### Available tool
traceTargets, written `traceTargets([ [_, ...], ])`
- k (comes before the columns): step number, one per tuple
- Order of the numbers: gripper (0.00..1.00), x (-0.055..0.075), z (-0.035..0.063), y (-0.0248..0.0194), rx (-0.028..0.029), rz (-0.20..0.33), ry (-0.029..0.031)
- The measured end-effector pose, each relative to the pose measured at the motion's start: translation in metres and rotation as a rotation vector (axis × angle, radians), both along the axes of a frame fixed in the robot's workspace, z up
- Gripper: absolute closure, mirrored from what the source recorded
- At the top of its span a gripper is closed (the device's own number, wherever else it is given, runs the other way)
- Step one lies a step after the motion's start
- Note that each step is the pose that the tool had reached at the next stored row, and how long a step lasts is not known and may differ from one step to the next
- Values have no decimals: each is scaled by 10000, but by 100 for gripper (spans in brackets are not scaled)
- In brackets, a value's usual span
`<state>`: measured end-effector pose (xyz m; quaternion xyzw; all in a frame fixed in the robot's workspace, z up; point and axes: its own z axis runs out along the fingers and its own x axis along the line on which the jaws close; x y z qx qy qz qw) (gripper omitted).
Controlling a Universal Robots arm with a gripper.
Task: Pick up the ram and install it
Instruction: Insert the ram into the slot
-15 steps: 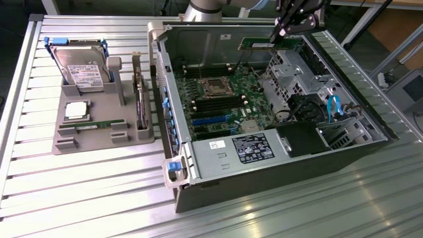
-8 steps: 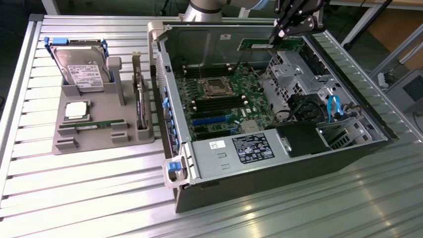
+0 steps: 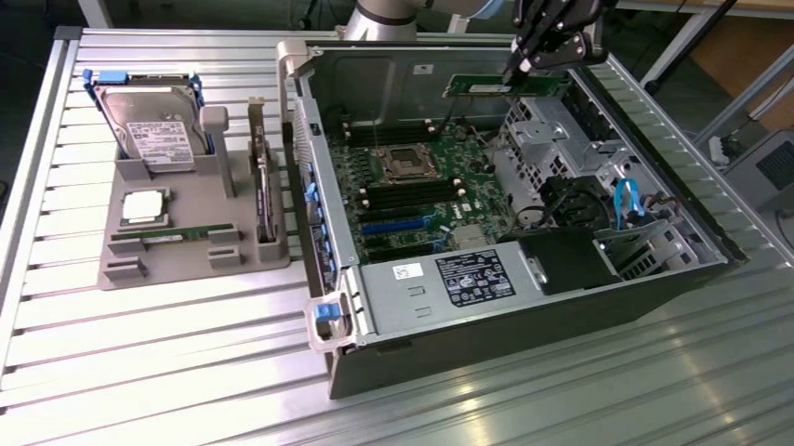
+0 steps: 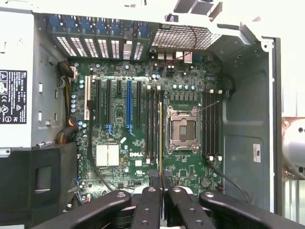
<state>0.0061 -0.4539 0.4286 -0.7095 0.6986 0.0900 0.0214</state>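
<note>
My gripper (image 3: 519, 67) hangs above the far side of the open computer case (image 3: 522, 307), shut on the ram (image 3: 494, 87), a slim green stick held level with its middle in the fingers. In the wrist view the ram (image 4: 160, 138) appears edge-on as a thin gold-edged line running out from between the black fingers (image 4: 148, 200). It hovers over the motherboard (image 4: 119, 143), in line with the dark memory slots (image 4: 151, 124) beside the empty processor socket (image 4: 181, 129). More memory slots (image 4: 209, 124) lie on the socket's other side.
On the exterior view's left, a grey tray (image 3: 137, 269) holds a hard drive (image 3: 155, 130), a silver processor chip (image 3: 143, 206), a dark expansion card on edge (image 3: 263, 181) and another green stick (image 3: 167, 237). Inside the case are the power supply (image 3: 466, 279), cables (image 3: 627, 200) and a drive cage (image 3: 546, 130).
</note>
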Motion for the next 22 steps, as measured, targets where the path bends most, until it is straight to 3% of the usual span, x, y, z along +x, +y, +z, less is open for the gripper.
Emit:
traceTargets([
  [22,88,-48,-86,0,0,0,0],
])
